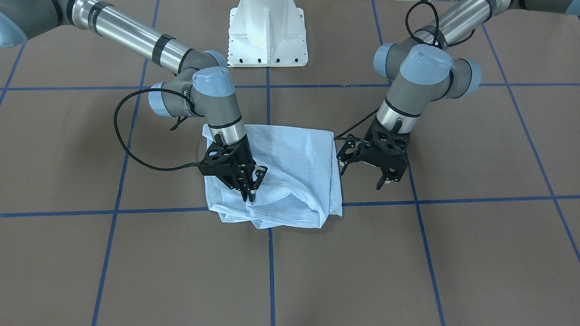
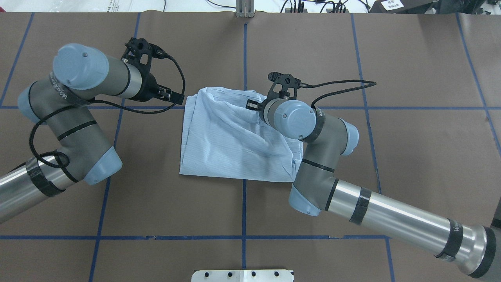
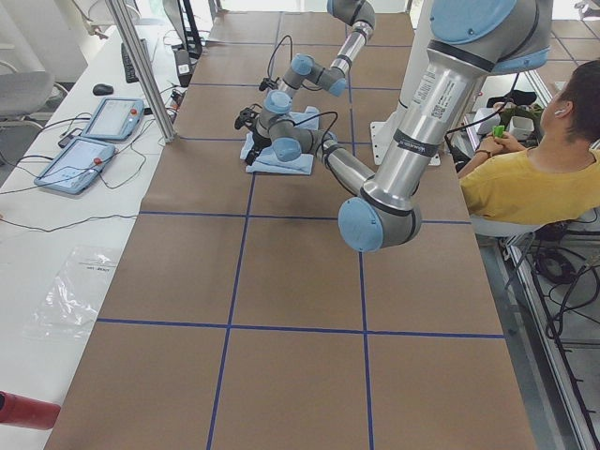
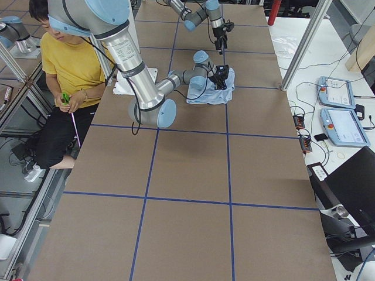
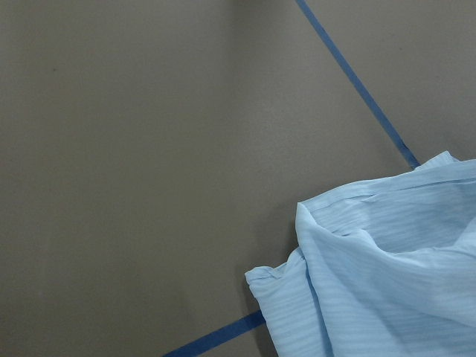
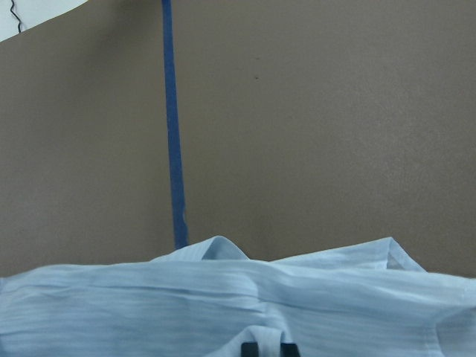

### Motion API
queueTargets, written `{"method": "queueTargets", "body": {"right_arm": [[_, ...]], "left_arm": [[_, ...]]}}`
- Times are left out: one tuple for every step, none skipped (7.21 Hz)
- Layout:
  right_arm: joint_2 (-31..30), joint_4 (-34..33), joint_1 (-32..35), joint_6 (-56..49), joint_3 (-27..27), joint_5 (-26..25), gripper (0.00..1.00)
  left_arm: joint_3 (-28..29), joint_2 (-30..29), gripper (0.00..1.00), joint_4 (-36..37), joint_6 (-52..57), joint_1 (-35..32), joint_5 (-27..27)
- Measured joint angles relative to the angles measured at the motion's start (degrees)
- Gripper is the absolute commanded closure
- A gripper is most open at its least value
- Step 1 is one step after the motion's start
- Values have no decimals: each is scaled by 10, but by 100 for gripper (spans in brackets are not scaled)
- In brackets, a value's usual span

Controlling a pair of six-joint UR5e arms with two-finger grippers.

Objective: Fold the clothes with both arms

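Though the shirt (image 2: 231, 137) lies folded into a rumpled square on the surface (image 2: 411, 164), tidying seems left: seen overhead, right hand (image 1: 250, 194) pinches its one-o'clock fold, left hand (image 1: 360, 179) hangs released by its ten-o'clock corner.

Brown table (image 1: 476, 253) with a blue tape (image 1: 272, 271) grid; one line crosses just past the right fingers (image 1: 250, 192). White pedestal (image 1: 267, 36) well behind them. Far off sideways: seated person (image 3: 534, 178) in yellow, two pendants (image 3: 114, 117), plastic bag (image 3: 70, 291).

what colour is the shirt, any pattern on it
The shirt is pale blue with fine stripes, which show best in the left wrist view.
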Motion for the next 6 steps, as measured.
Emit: {"method": "queueTargets", "body": {"right_arm": [[0,0,4,-4,0,-2,100],[-1,0,11,-13,-1,-3,100],[-4,1,17,-27,-1,-3,100],[-10,3,21,-36,-2,-3,100],[-14,3,24,-43,-4,-4,93],[-15,2,25,-49,-5,-5,45]], "left_arm": [[0,0,0,0,0,0,0],[-1,0,0,0,-1,0,0],[-1,0,0,0,-3,1,0],[-1,0,0,0,-10,2,0],[-1,0,0,0,-15,3,0],[-1,1,0,0,-17,3,0]]}}
